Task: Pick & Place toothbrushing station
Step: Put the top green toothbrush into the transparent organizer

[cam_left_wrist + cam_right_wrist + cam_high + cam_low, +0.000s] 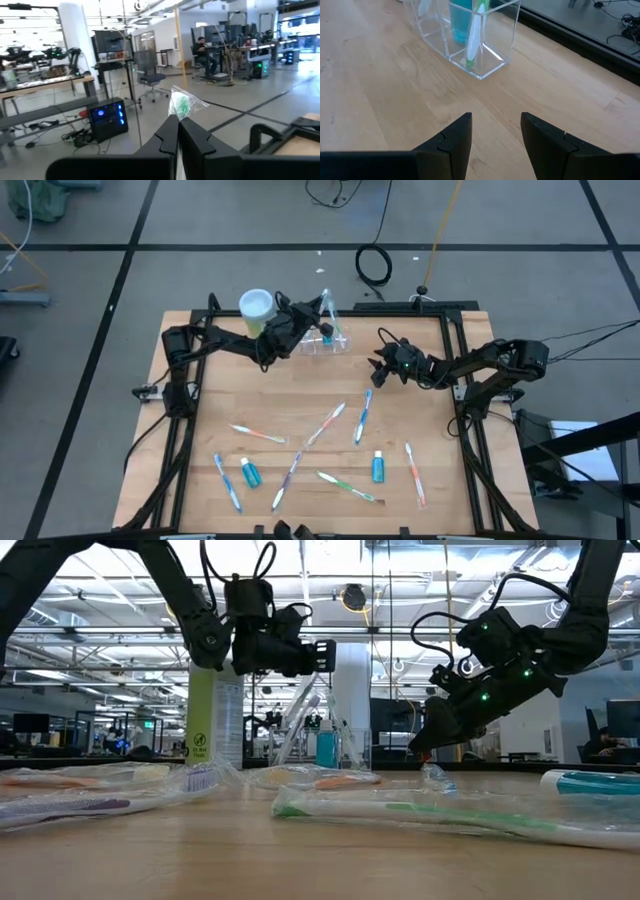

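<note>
- The toothbrushing station (327,340) stands at the far edge of my table (220,395), a little left of centre. It is a clear holder, and my right wrist view (480,47) shows a blue tube and a wrapped toothbrush upright in its compartments.
- My left gripper (303,323) hovers above the station. Its jaws are pressed together on a wrapped green toothbrush (181,106), whose head sticks out past my fingertips.
- A green canister with a white lid (256,310) stands just behind my left arm.
- My right gripper (381,365) hangs near the station's right side, apart from it, jaws spread and holding nothing (495,132).
- Loose wrapped toothbrushes (362,412) and two small blue tubes (378,467) lie scattered over the near half of the table.
</note>
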